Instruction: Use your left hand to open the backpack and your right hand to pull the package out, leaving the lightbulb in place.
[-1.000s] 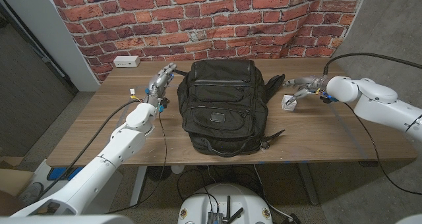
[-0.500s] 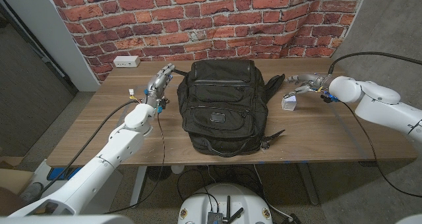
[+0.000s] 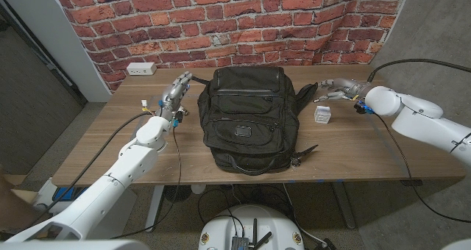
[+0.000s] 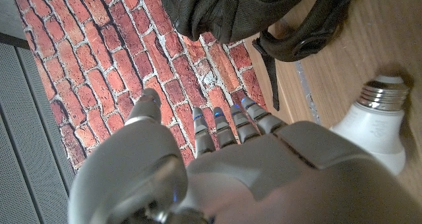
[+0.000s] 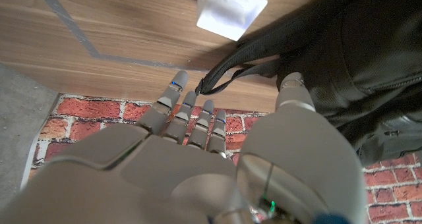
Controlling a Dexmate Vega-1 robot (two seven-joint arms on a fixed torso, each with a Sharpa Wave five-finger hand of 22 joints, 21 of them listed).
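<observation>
The backpack (image 3: pixel 250 118) is lying flat on its back in the middle of the frame, its top toward the brick wall (image 3: pixel 235 22) and its handle toward the lower edge, and it is looking closed as far as the head view shows. The package (image 3: pixel 321 113), a small white box, is already sitting on the tabletop (image 3: pixel 368 151) just right of the bag, right of centre in the frame, with a black strap (image 5: pixel 227 69) trailing near it. Your right hand (image 3: pixel 337 88) is hovering just above and beyond the box, fingers (image 5: pixel 191 112) spread and gripping nothing, which reads as the box being set down and let go. Your left hand (image 3: pixel 176 90) is waiting at the bag's upper left corner, fingers (image 4: pixel 231 118) extended and holding nothing, close enough to reach the zipper. The left wrist view is showing the lightbulb (image 4: pixel 372 122) lying on the wood beside that hand, so it looks to be outside the bag.
</observation>
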